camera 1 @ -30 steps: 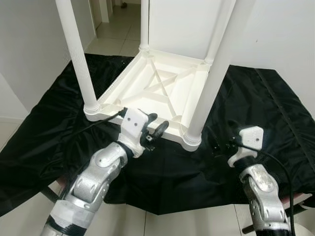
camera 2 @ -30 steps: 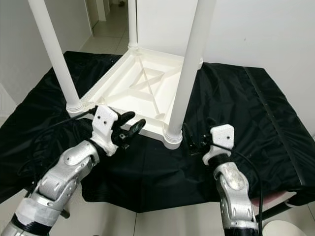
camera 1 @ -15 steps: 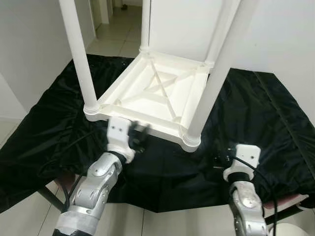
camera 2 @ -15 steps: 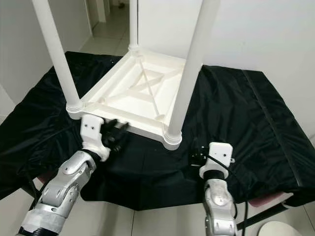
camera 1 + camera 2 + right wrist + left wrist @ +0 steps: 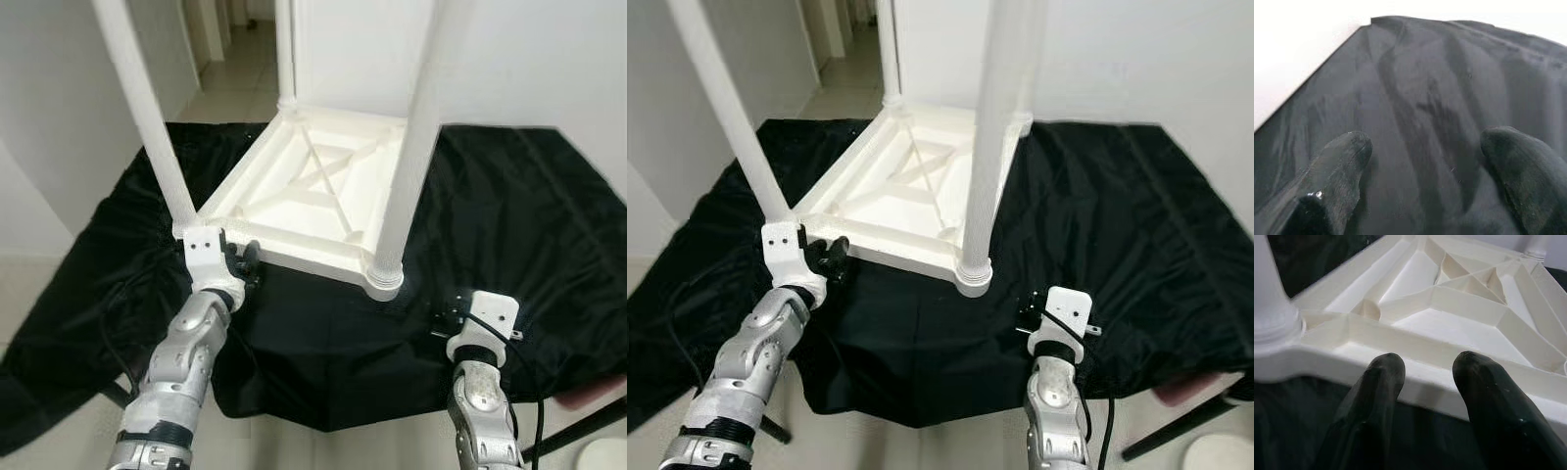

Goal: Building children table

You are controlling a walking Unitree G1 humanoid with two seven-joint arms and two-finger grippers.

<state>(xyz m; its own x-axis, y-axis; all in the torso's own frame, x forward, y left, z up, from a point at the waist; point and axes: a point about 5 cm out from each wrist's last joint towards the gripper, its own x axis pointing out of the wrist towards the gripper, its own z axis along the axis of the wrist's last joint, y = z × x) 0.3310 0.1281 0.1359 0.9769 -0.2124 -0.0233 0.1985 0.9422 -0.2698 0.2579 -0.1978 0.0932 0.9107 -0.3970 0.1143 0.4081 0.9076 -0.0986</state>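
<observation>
A white plastic children's table (image 5: 323,196) lies upside down on a black cloth (image 5: 509,225), its ribbed underside facing up and its legs standing straight into the air.

A second ago the left gripper (image 5: 240,266) was raised at the middle of the table's near edge, with its fingers fanned wide. It has since pulled back and across to the near left corner, beside the foot of the near left leg (image 5: 147,117). From its wrist camera, its two black fingers (image 5: 1376,382) sit a little apart, tips just short of the table's rim, gripping nothing.

The right gripper (image 5: 1027,311) was lifted beside the near right leg (image 5: 411,147). It has dropped back and now hangs low over the bare cloth, well clear of the table, fingers spread wide and empty.

With only the right arm drawn away from the legs, the leg-fitting looks ongoing. The likely remaining step is tightening the near left leg.

Counted: one table top; four white legs, each seated in a corner socket, two near and two far; one black cloth; two robot arms, one gripper each. No loose legs or other parts lie on the cloth that I can see.
</observation>
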